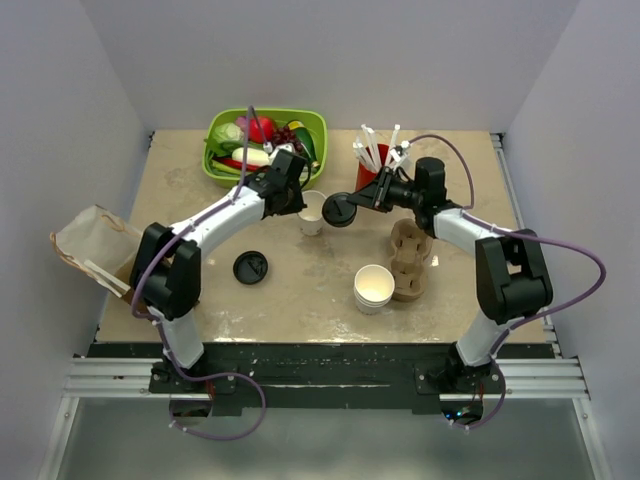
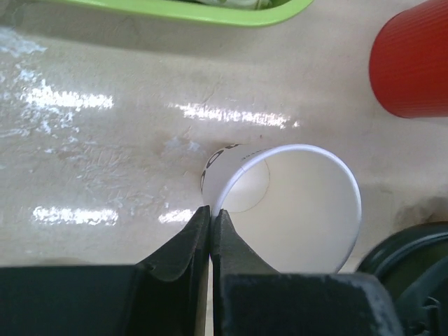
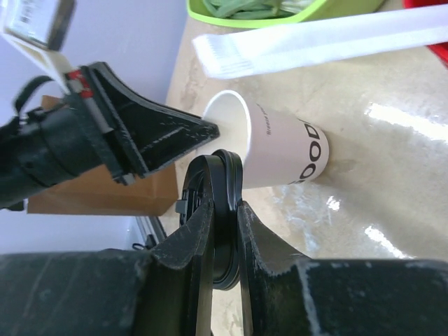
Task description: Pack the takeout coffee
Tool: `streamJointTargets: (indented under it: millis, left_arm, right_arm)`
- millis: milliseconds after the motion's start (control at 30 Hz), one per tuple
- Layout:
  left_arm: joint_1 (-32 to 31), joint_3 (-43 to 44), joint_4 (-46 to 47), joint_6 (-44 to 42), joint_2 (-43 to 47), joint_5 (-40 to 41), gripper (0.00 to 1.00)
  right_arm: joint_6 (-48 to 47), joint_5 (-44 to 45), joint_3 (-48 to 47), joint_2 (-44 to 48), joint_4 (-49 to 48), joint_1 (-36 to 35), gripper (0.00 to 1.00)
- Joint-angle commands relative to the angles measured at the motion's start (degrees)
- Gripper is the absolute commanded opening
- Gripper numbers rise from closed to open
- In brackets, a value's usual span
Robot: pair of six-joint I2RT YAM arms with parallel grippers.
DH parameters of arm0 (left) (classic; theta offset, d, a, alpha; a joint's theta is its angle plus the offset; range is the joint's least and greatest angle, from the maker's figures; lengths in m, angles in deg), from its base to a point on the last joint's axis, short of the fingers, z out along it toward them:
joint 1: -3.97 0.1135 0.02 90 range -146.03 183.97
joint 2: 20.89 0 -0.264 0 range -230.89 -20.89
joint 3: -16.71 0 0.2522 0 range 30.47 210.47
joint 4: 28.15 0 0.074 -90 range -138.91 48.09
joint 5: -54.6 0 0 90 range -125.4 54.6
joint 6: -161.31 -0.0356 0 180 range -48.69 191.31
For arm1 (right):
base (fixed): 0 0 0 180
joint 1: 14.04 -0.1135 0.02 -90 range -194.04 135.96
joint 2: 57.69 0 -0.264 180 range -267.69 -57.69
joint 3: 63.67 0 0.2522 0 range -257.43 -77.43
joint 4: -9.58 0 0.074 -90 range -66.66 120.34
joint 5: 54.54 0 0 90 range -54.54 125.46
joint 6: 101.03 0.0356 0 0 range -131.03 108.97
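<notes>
Left pincer [image 2: 211, 213] pinches the rim of the cup [image 2: 301, 203], right pincer [image 3: 218, 168] grips the lid [image 1: 339, 211]; I'd centre it level above the cup.

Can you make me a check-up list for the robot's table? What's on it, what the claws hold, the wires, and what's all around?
Surface: tan table, shiny, no spills seen.
Job's things: white cup upright, no lid on it yet; black lid held beside it; cardboard carrier, pockets look empty.
Clutter: spare lid, cup stack, red cup of straws, green basket of vegetables, paper bag.
Claws: left claw shut on the white cup's rim; right claw shut on the black lid.
Cables: purple cables run along both arms, not tangled in anything.
Surroundings: plain white walls; nothing else seen.
</notes>
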Motion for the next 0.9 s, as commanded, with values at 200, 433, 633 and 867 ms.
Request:
streamJointTargets:
  millis: [200, 433, 633, 867]
  left_arm:
    - [-1.45, -10.52, 0.47, -0.36, 11.4, -0.18, 0.0]
    - [-2.24, -15.28, 2.06, 0.96, 14.48, -2.65, 0.07]
    - [-2.33, -17.21, 1.71, 0.17, 17.03, -3.25, 0.34]
    - [-1.72, -19.32, 1.45, -0.27, 23.71, -3.79, 0.62]
  right_arm:
    - [2.56, -3.6, 1.68, 8.91, -3.86, -1.64, 0.0]
    - [0.44, -3.43, 0.71, 8.57, -0.43, -4.27, 0.0]
    - [-2.37, -1.94, -0.6, 7.78, 3.95, -6.3, 0.0]
    - [-2.19, -1.06, -2.8, 5.75, 4.23, -8.49, 0.0]
